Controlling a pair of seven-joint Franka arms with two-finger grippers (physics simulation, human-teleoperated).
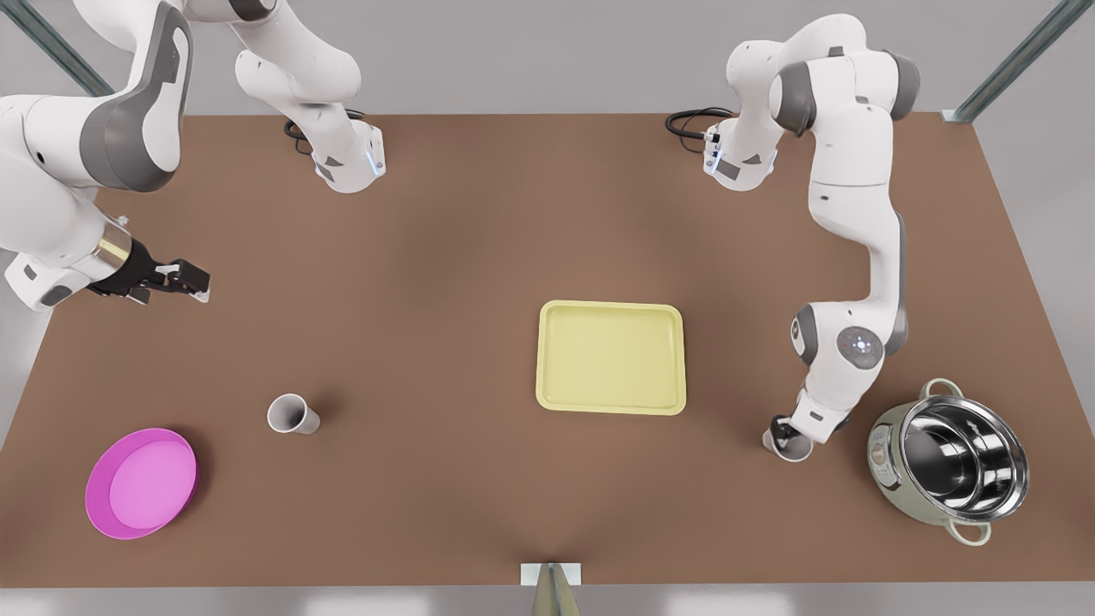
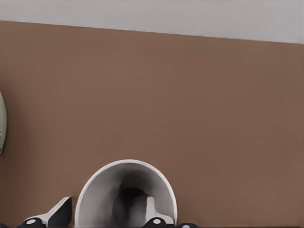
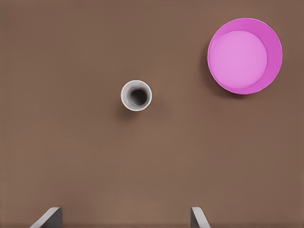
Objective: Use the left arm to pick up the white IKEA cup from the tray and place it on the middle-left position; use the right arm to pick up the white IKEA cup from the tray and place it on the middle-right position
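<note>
White cup point(image 1: 788, 445) upright on table, rim straddled by spread fingers of left gripper point(image 2: 107, 214), unpinched (one finger inside). Other cup point(image 3: 136, 95) far below, ahead of right gripper point(image 3: 124, 217), wide open, waiting.

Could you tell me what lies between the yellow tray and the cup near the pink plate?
Nothing: the front view shows bare brown tabletop between tray and cup.
</note>
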